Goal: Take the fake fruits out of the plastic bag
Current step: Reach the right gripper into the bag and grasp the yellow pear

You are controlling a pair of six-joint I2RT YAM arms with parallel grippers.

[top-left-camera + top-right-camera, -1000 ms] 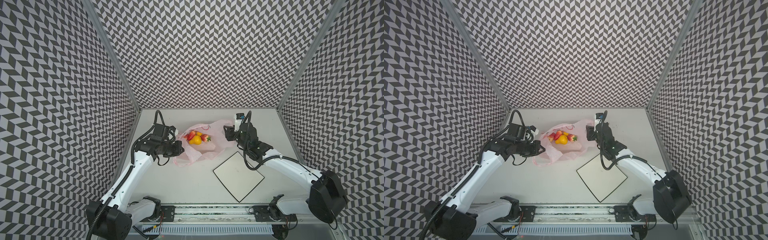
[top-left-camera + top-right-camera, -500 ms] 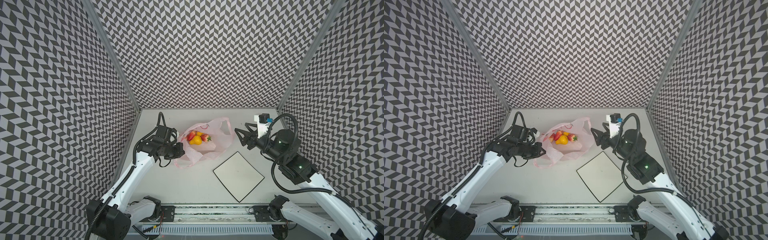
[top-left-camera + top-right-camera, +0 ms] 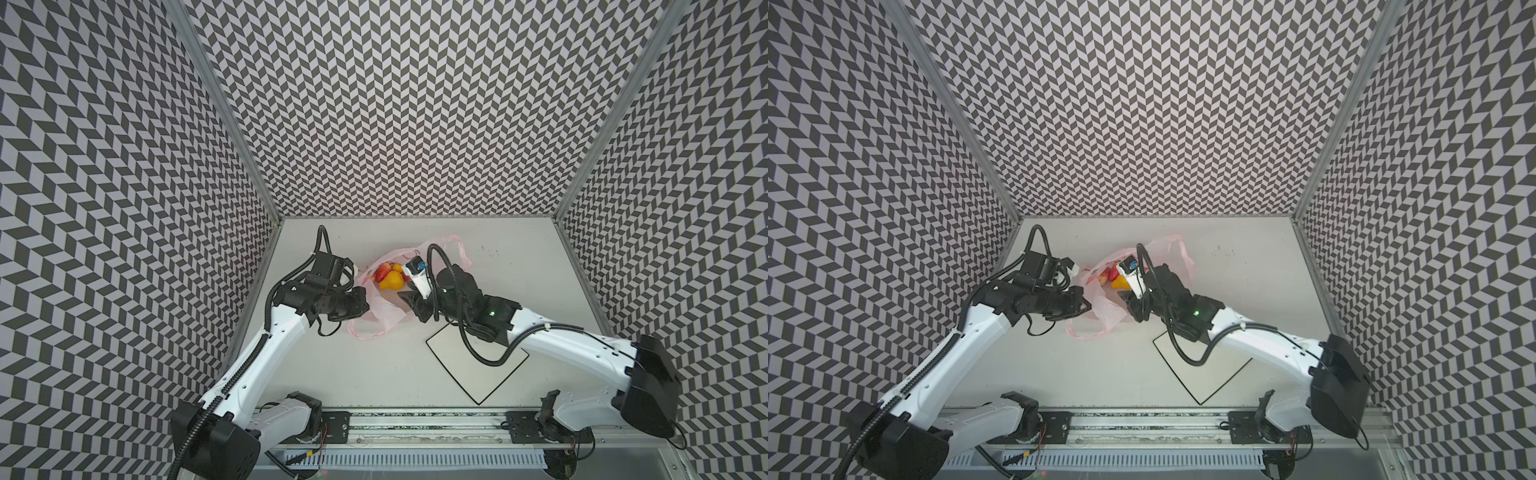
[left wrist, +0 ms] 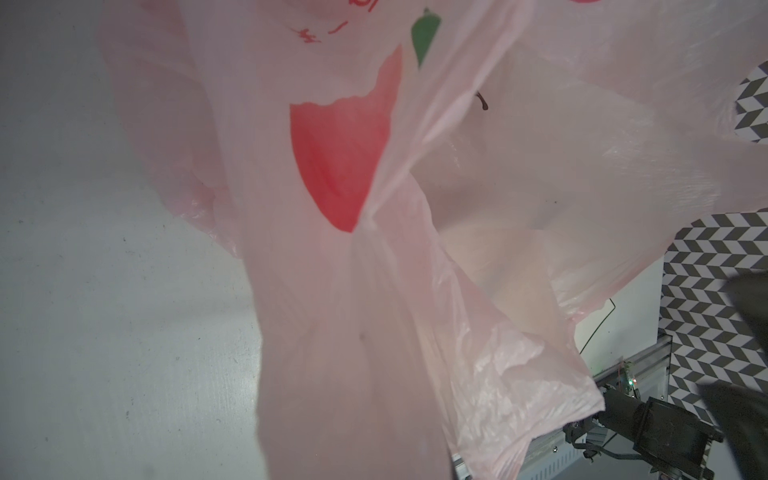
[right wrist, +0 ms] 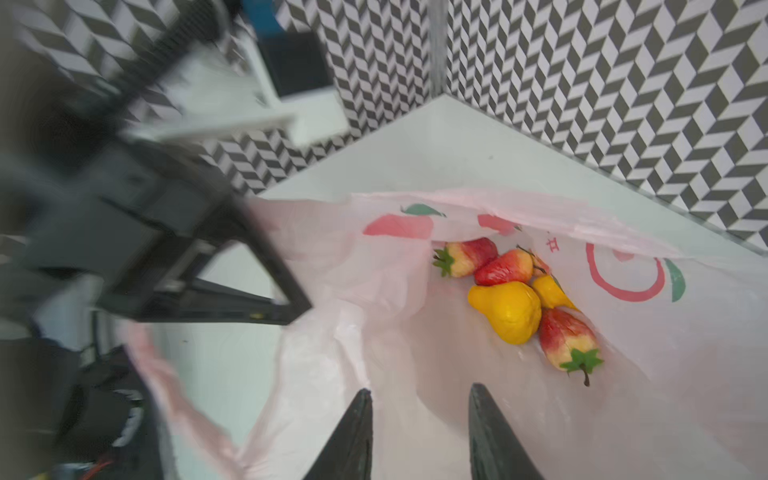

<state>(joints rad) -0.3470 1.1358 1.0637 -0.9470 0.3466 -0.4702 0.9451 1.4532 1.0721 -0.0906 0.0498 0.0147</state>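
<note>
In both top views your left gripper [image 3: 364,308] [image 3: 1086,306] is pressed together on the near-left rim of the plastic bag [image 3: 384,311] [image 3: 1105,311] and holds that edge up off the table [image 3: 374,374] [image 3: 1100,374]. The bag sits mid-table toward the back with its mouth open upward. The fake fruits [image 3: 390,277] [image 3: 1113,279] lie clumped inside it. Your right gripper [image 3: 409,305] [image 3: 1128,305] is at the right side of the mouth, near the fruits. The white board [image 3: 478,365] [image 3: 1200,370] lies flat just beside the bag, with the right arm over its far corner. In the left wrist view, pink bag film [image 4: 374,311] with a red print [image 4: 336,166] hangs across most of the lens. The fingers are hidden behind it and bare table [image 4: 104,291] shows alongside. In the right wrist view the right gripper [image 5: 419,436] has its fingers spread with nothing between them, pointing into the open bag [image 5: 374,332] short of the fruits. Red strawberries [image 5: 505,268] with green tops touch a yellow pear [image 5: 509,313], and a second yellow piece [image 5: 550,291] is tucked behind. There is a thin dark stem there too, but it is hard to tell which fruit it belongs to. The left gripper [image 5: 291,309], blurred, sits at the lifted bag rim.
</note>
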